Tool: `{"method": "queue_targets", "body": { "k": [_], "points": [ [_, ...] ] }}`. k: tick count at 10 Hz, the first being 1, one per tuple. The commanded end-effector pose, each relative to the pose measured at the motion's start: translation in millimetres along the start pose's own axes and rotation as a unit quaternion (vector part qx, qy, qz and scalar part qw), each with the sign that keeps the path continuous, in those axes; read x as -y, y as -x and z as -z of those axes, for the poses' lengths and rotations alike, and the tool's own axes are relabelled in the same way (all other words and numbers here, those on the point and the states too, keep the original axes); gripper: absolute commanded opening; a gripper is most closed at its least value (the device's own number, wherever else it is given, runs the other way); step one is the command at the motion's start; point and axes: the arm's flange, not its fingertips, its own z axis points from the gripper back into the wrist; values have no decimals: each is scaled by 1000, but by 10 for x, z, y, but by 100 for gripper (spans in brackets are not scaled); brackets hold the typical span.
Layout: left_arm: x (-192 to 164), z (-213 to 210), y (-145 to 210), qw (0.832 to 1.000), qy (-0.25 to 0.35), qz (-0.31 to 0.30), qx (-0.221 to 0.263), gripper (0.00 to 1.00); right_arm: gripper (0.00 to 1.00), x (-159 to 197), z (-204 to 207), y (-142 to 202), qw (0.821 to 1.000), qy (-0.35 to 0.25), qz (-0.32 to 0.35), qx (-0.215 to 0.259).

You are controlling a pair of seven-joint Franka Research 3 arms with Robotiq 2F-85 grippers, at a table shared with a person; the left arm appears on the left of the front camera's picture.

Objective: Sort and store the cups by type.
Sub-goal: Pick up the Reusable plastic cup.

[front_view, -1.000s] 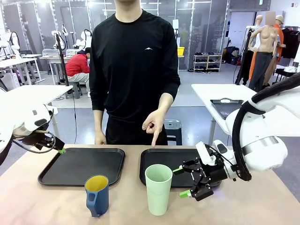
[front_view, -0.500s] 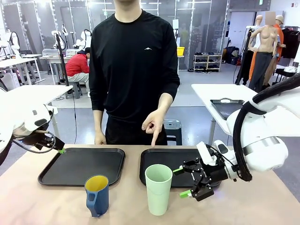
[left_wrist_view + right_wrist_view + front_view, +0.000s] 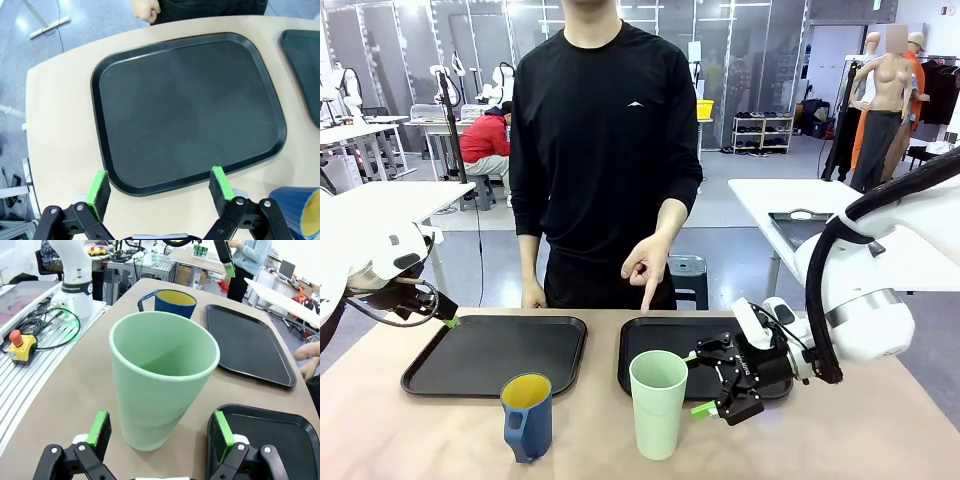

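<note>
Our right gripper [image 3: 697, 386], jaws apart, faces the mint tumbler [image 3: 657, 400] standing just ahead of it; we judge that an off-centre push could tip it toward the blue mug [image 3: 527, 415] beyond

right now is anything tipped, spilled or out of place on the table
Nothing stands out. The mint tumbler and the blue mug stand upright on the table, in front of the two black trays, which lie flat. The robot's right hand is open beside the tumbler, not touching.
</note>
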Motion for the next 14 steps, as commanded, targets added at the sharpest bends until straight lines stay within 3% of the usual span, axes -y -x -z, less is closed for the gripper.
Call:
{"method": "queue_targets", "body": {
  "k": [1,14],
  "points": [
    [-10,-5,-4,1000,0,0,0,100,100,94,67,45,1000,-6,-5,11],
    [-10,-5,-4,1000,0,0,0,100,100,216,528,83,994,-93,7,49]
  ]
}}
